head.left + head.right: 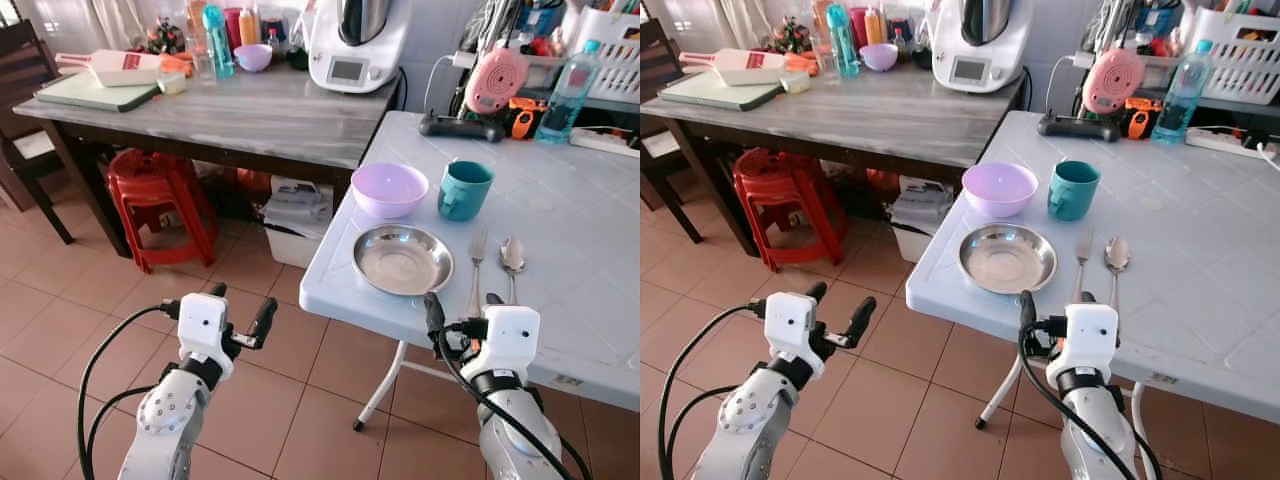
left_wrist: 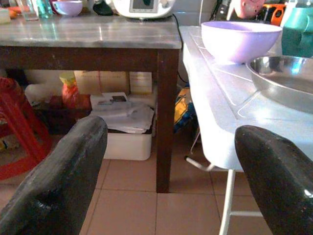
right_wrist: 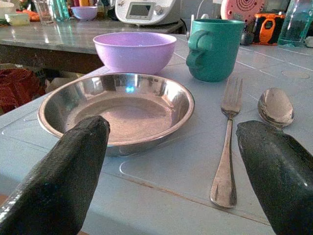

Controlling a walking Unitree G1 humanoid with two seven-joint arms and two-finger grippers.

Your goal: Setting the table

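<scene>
The left gripper point(image 1: 242, 312) is held up over the tiled floor point(image 1: 80, 300), off the near left corner of the white plastic folding table point(image 1: 590, 250), with its two black fingers point(image 2: 58, 186) spread wide and nothing between them. The silver left arm bends up from below, a black cable looping beside it.

The right gripper point(image 1: 462, 312) sits at the near edge of the white table, above the tabletop, its jaws also parted wide and empty. One finger stands before the plate, the other near the handles of the cutlery.

On the table just beyond it, from left to right: a round, shallow stainless-steel plate point(image 3: 117, 110), shiny and empty; a metal fork point(image 3: 227, 142) lying with tines pointing away from the robot; and a metal spoon point(image 3: 275, 106) beside it, bowl end away. Behind the plate stands a lilac plastic bowl point(image 1: 389, 189), upright, close to the plate's far rim. Just to its right is a teal plastic mug point(image 1: 464, 190), upright, behind the fork.

Left of the white table stands a grey marble-topped table point(image 1: 250, 115) with a red plastic stool point(image 1: 155, 200) under it.
</scene>
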